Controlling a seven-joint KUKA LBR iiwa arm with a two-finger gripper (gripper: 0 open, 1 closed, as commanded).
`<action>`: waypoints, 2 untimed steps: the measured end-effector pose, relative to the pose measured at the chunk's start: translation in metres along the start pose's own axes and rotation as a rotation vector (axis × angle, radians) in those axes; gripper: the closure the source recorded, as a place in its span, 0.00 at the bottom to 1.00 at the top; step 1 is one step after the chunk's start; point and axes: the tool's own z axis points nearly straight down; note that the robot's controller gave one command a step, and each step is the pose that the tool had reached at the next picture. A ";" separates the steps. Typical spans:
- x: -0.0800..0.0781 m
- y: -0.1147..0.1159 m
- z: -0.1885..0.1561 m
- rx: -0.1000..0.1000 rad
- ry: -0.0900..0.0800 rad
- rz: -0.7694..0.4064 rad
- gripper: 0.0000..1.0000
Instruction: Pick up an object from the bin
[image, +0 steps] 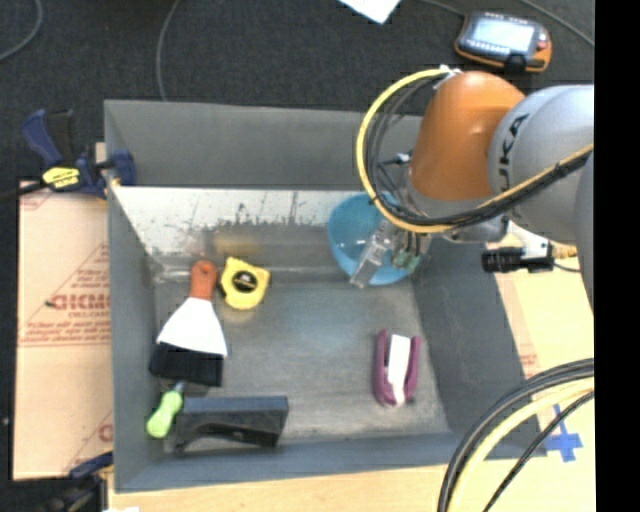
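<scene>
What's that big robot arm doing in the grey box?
The arm reaches in from the right, and its gripper is down at a light blue bowl in the far right corner of the bin. Nothing looks lifted yet. A yellow tape measure, a brush and a purple-and-white thing lie apart on the floor.

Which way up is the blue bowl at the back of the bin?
Open side up, not overturned: the blue bowl shows its hollow inside, and the gripper hangs over it. The arm hides part.
</scene>
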 end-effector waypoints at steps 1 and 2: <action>0.004 -0.027 0.003 0.011 0.017 0.075 1.00; 0.003 -0.020 -0.016 0.015 0.023 0.055 1.00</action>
